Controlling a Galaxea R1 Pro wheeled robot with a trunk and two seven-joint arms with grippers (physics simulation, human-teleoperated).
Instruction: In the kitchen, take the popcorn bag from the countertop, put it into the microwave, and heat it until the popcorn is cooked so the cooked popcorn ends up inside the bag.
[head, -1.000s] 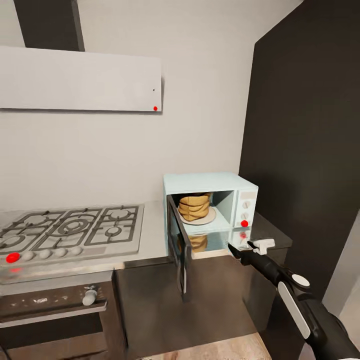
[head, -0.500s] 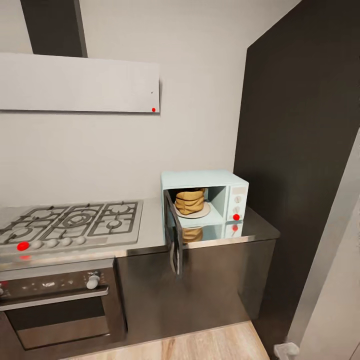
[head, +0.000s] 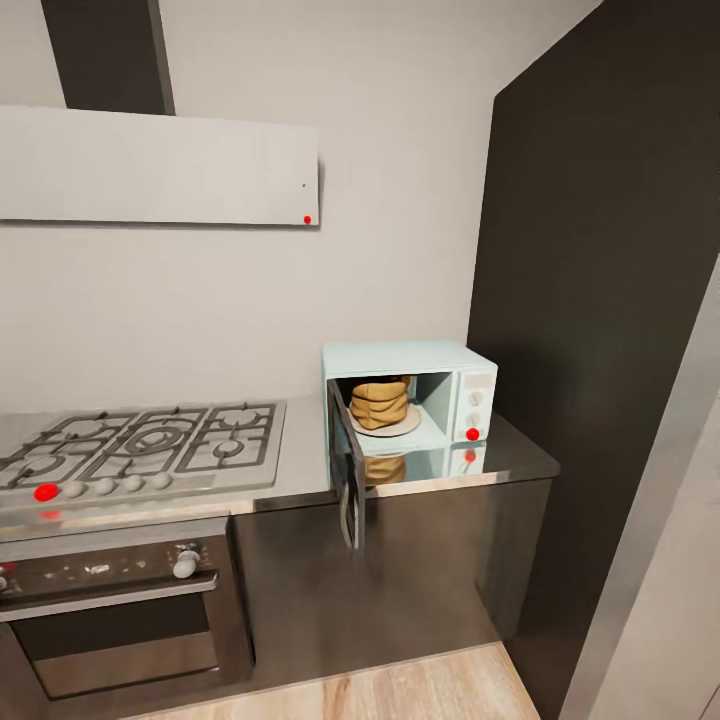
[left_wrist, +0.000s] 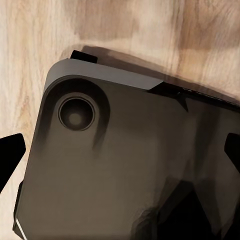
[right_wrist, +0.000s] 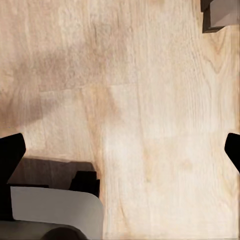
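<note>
The pale blue microwave stands at the right end of the steel countertop. Its dark glass door hangs wide open toward me. Inside, the tan popcorn bag sits upright on a round plate. The popcorn is hidden. A red light glows on the cream panel. My left gripper is open, its fingertips wide apart above my dark base and the wooden floor. My right gripper is open too and points at bare floor.
A steel gas hob lies left of the microwave, with an oven beneath it and a flat white hood above. A tall dark cabinet rises at the right. Wooden floor runs along the cabinet fronts.
The head view has pulled back from the counter. My right arm, which reached toward the microwave's panel a second ago, has dropped out of the head view. The bag and door stay put.
</note>
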